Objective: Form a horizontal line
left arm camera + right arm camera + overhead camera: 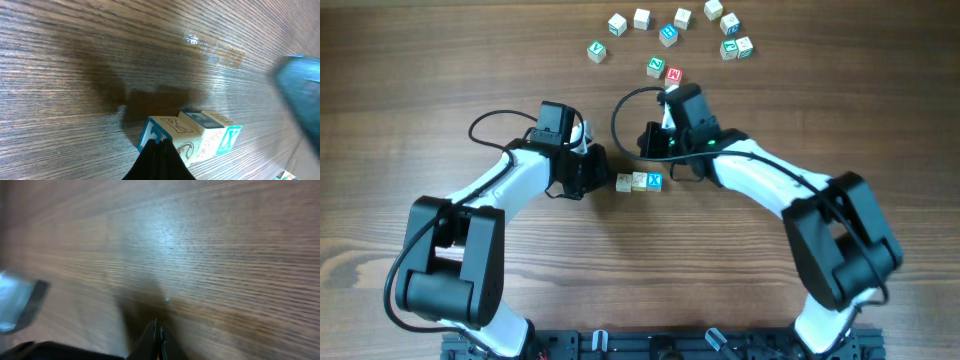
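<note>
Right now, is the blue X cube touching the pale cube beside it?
Touching. Overhead, the blue X cube sits flush against the middle pale cube, with no gap between them. The left wrist view also shows the cubes pressed together.

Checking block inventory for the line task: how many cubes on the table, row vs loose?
cubes in the row: 3
red-lettered loose cube: 1
other loose cubes: 10
Total: 14
</note>
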Motion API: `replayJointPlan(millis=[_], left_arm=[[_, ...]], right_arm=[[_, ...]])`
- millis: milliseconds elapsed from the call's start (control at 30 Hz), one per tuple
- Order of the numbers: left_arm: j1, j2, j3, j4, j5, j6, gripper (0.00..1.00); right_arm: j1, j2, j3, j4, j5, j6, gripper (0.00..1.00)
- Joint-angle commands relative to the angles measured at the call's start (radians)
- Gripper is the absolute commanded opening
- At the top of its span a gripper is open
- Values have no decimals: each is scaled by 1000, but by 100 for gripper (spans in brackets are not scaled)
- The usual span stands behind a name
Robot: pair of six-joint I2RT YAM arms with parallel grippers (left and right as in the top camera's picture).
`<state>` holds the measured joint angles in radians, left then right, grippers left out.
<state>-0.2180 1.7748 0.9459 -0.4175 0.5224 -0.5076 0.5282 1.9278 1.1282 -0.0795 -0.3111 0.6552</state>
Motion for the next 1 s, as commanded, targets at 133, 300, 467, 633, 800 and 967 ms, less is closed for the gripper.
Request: replayJointPlan(millis=[133, 300, 467, 633, 800, 967], left_arm=[[-2, 8, -13, 3, 8, -6, 4], [-2, 8, -13, 3, 8, -6, 4], [-2, 8, -13, 3, 8, -6, 4], [-2, 8, -13, 3, 8, -6, 4], [-2, 8, -13, 3, 8, -6, 4], [-2, 8, -13, 3, 8, -6, 4]], right_arm=[[13, 69, 11, 64, 9, 33, 4], [13, 69, 11, 49, -30, 33, 4], [15, 69, 11, 10, -45, 26, 4], [15, 69, 11, 2, -100, 24, 4], [15, 69, 10, -23, -117, 24, 4], [15, 69, 10, -35, -117, 25, 4]])
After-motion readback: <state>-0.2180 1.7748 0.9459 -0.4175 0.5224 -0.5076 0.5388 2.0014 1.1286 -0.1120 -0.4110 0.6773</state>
